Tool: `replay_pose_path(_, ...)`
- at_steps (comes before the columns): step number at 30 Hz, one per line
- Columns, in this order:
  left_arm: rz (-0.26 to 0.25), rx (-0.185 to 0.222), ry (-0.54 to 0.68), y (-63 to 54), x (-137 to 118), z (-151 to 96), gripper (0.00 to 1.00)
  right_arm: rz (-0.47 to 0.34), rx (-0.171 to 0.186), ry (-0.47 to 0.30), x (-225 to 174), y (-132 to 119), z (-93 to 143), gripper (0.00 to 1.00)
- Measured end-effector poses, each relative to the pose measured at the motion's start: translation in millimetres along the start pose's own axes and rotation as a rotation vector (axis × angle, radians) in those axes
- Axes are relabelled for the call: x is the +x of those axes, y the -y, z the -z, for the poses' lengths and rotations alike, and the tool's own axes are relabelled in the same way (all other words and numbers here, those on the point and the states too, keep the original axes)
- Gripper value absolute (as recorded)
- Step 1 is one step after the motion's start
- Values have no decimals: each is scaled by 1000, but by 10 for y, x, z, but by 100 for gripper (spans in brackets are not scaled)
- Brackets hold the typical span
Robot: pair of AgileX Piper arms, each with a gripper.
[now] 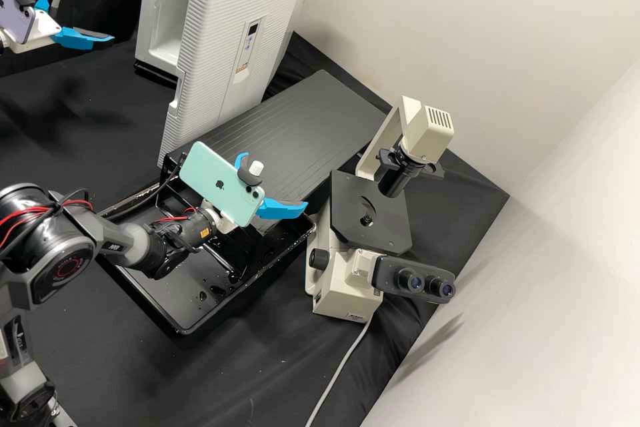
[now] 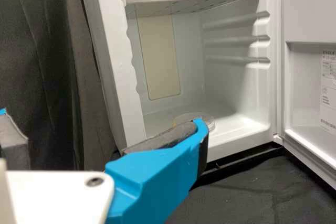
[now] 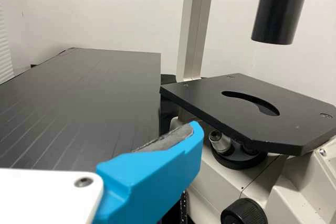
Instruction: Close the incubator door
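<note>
Right gripper (image 1: 274, 181): left of microscope stage, jaws apart. Microscope (image 1: 339, 288): right of incubator, on tabletop (image 1: 267, 380). Door (image 1: 217, 47): swung open off incubator's front. Left gripper (image 1: 88, 13): left of incubator, jaws apart. Clear dish (image 2: 188, 116): incubator floor.

High view, I note: top of the incubator (image 1: 152, 3) is cut off by the edge, interior part hidden behind its door (image 1: 213, 60), display (image 1: 253, 29) too small to read; left wrist view, a finger (image 2: 157, 177) of the left gripper (image 1: 88, 13) partly covers a clear dish (image 2: 186, 117).
</note>
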Motion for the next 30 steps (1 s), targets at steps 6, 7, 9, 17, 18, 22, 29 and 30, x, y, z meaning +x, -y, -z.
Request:
replay_pose_path(6,0,0,0,0,0,0,100,0,0,0,0,0,0,100)
replay_pose_path(7,0,0,0,0,0,0,100,0,0,0,0,0,0,100)
replay_pose_path(9,0,0,0,0,0,0,100,0,0,0,0,0,0,100)
replay_pose_path(17,0,0,0,0,0,0,100,0,0,0,0,0,0,100)
replay_pose_path(18,0,0,0,0,0,0,100,-2,0,-2,4,-5,4,100)
replay_pose_path(22,0,0,0,0,0,0,100,-21,0,-20,72,-41,39,100)
replay_pose_path(29,0,0,0,0,0,0,100,-56,-63,-44,327,-105,92,100)
replay_pose_path(30,0,0,0,0,0,0,100,-68,-74,-51,371,-128,112,100)
